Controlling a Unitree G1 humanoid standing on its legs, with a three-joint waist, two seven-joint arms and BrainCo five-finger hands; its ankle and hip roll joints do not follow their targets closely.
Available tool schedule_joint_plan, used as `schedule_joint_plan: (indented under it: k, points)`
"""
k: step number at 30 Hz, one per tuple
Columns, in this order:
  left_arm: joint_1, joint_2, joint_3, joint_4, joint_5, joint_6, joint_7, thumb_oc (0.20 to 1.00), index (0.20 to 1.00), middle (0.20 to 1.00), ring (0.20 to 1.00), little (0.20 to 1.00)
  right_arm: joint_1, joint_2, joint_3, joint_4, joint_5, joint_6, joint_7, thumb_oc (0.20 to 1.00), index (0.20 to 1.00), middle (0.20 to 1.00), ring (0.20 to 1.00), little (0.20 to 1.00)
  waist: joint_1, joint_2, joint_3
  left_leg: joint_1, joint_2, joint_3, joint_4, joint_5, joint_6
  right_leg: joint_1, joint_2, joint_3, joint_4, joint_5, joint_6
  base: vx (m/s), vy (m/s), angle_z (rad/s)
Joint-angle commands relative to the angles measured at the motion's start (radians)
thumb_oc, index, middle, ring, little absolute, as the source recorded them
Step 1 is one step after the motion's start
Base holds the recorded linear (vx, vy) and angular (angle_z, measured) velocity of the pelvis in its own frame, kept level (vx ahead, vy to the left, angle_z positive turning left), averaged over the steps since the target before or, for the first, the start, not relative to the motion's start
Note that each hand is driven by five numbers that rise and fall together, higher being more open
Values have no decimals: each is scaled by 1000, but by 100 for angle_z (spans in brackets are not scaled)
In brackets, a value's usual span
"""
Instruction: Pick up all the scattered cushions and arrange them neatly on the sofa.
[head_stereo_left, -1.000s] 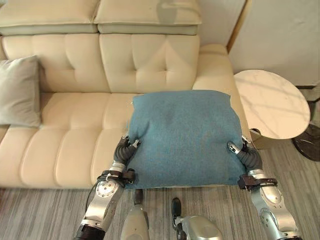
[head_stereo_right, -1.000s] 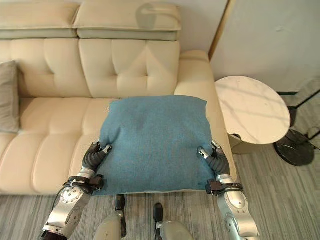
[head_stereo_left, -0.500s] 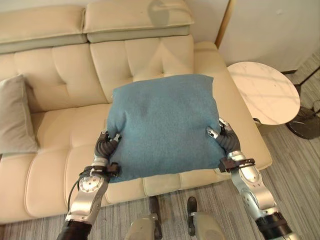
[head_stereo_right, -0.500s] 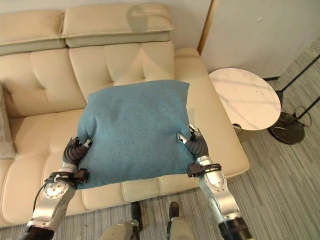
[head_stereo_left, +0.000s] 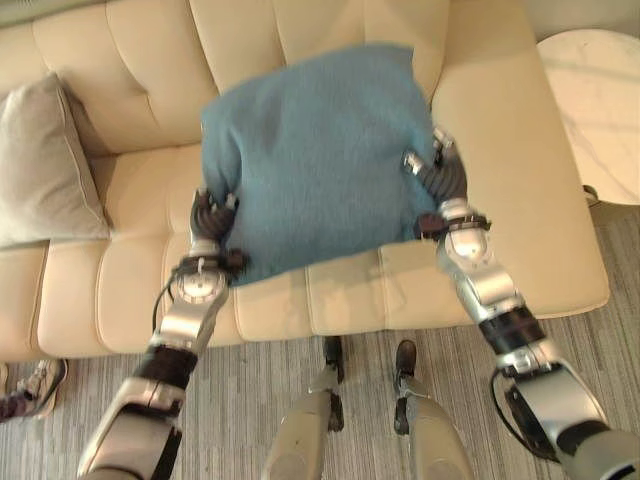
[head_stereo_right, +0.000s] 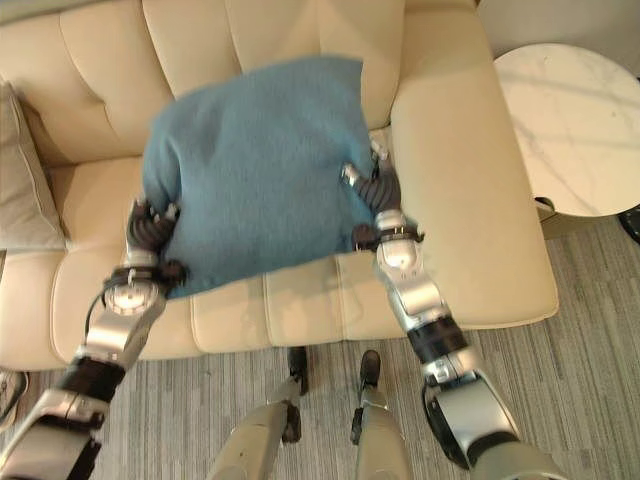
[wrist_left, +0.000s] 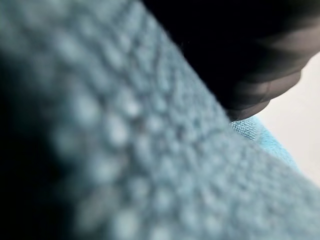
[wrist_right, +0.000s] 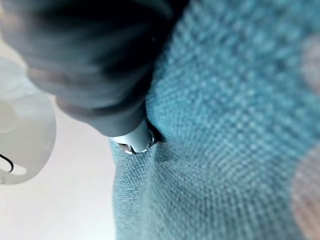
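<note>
Left eye view: blue cushion (head_stereo_left: 315, 150) held up flat over the sofa seat, near the right end, far edge close to the backrest, near edge short of the seat front. Both hands on it. Left hand (head_stereo_left: 208, 215) at the cushion's left edge near the front corner, thumb on top, fingers hidden under the cloth, pinching the edge. Right hand (head_stereo_left: 432, 170) at the right edge about midway, same pinch, thumb over the top, fingers underneath. Right wrist view shows the dark cover pressed against the blue weave, fabric dented at the contact; left wrist view shows the weave very close.

Handling, as a judgement: soft, stuffed, light for its size; coarse woven cover, so grippy, not slippery, not fragile. It sags a bit between the hands, so one-handed carry would let it flop. Best hold is what's there now: opposite side edges, pinched through the filling. Corners would work too but let the middle droop more.

Around it: cream tufted sofa (head_stereo_left: 520, 200); cushion hovers above the seat, whether it touches the backrest I cannot tell. Grey cushion (head_stereo_left: 45, 165) already propped at the sofa's left end, well apart from the blue one. Round marble side table (head_stereo_right: 575, 130) just beside the right armrest. A person's shoe (head_stereo_left: 30, 385) on the striped floor at lower left.
</note>
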Motion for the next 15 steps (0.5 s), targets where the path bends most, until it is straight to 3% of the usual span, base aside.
schedule_joint_plan:
  k: [1, 5, 6, 7, 11, 15]
  points:
    - [-292, 50, -68, -4, 67, -158, 84, 200, 200, 200, 200, 200, -282, 60, 50, -81, -108, -145, -118, 200, 200, 200, 200, 200, 17, -59, -13, 60, -4, -34, -23, -130, -57, -8, -46, 65, -47, -39, 81, 6, -53, 5]
    - [-819, 96, -219, 404, 26, -138, 155, 225, 225, 225, 225, 225, -692, -22, 183, 179, -208, -129, -290, 200, 200, 200, 200, 200, 31, -46, -4, -78, -16, -94, -61, -82, -91, -110, -18, 57, -126, 6, 100, 5, -106, 26]
    - [-922, 112, -253, 510, 5, -110, 150, 1000, 1000, 1000, 1000, 1000, -753, -51, 212, 234, -197, -118, -312, 260, 260, 260, 260, 260, 29, -51, -8, -128, -16, -102, -61, -70, -102, -144, -12, 53, -148, 20, 107, 2, -150, 26]
    - [-970, 124, -273, 549, -5, -107, 137, 1000, 1000, 1000, 1000, 1000, -781, -73, 222, 265, -186, -109, -324, 1000, 1000, 1000, 1000, 1000, 29, -53, -15, -157, -17, -107, -61, -62, -107, -168, -10, 49, -150, 24, 108, 17, -121, 16]
    - [-1070, 164, -316, 585, -70, -115, 96, 1000, 1000, 1000, 1000, 1000, -826, -138, 254, 354, -69, -127, -292, 1000, 1000, 1000, 1000, 1000, 39, -53, -35, -229, -21, -113, -61, -49, -117, -231, -4, 46, -157, 35, 116, 26, -28, 9]
    - [-1058, 204, -326, 566, -132, -111, 40, 1000, 1000, 1000, 1000, 1000, -750, -195, 227, 385, 64, -130, -232, 1000, 1000, 1000, 1000, 1000, 40, -46, -47, -277, -24, -115, -61, -39, -122, -278, 0, 41, -157, 42, 118, 7, 0, 12]
